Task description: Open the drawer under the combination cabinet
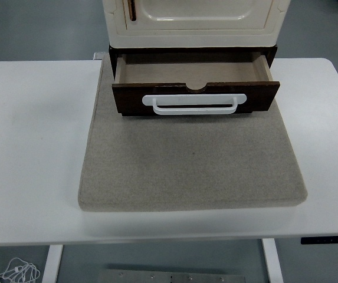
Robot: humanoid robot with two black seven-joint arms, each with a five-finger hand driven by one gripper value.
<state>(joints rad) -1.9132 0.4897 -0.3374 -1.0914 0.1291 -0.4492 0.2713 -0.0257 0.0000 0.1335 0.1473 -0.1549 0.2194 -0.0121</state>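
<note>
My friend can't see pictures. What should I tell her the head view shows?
A dark wooden drawer with a white handle stands pulled open and empty under a cream cabinet. The cabinet sits on a grey mat on a white table. No robot hand is in the picture.

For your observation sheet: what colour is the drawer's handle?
White. The handle stands out against the dark brown drawer front, seen in the head view.

A lab-like test space: bare white table [33,147], grey mat [192,165], loose cables [18,270] at 7 o'clock.
</note>
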